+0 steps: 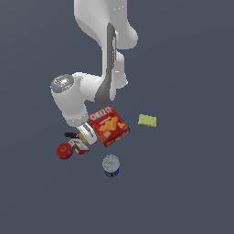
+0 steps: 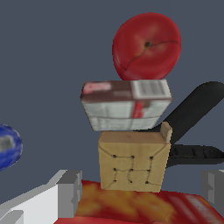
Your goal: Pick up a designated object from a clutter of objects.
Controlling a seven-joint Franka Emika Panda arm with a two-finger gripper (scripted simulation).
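Now gripper (image 2: 139,192) hangs spread, empty, over the block (image 2: 132,162), which lies between its fingers (image 2: 70,192), wedged between cracker box (image 2: 140,208) and small carton (image 2: 126,105) (apple (image 2: 146,46) beyond); straight descent needed.

Access around tan block (image 2: 131,162), as I read it from the wrist view:
- Toward the apple: small red-white box (image 2: 126,105) touching it, red apple (image 2: 146,46) just beyond. Blocked.
- Opposite side: Cheez-It box (image 2: 140,208) abuts the block. Blocked.
- One flank: black pronged item (image 2: 197,131) close beside.
- Other flank: bare floor as far as the blue-white can (image 2: 8,146). Free.
- Yellow-green pad (image 1: 147,120): well apart, no obstruction.
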